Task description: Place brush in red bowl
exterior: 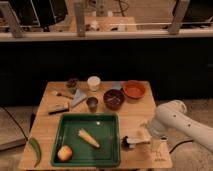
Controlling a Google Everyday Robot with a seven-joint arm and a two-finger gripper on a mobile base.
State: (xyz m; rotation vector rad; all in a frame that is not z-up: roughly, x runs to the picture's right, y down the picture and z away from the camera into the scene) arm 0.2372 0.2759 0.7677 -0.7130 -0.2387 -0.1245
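- Low over the front-right corner of the wooden surface [134,119], the white arm [172,116] reaches in from the right, elbow raised and forearm angled down to the pincer [148,136].
- The pincer sits at the handle end of the brush [132,142]; whether it is clenched on the handle or released cannot be told.
- The brush lies flat just right of the green tray [90,116], black head toward the tray, near the surface's front edge.
- The red bowl [134,90] stands at the back right, well apart from the brush and just beside the maroon bowl [114,98]; bare wood lies between brush and bowls.
- The arm is cut off by the right border, and the handle's far end is lost against the pincer.
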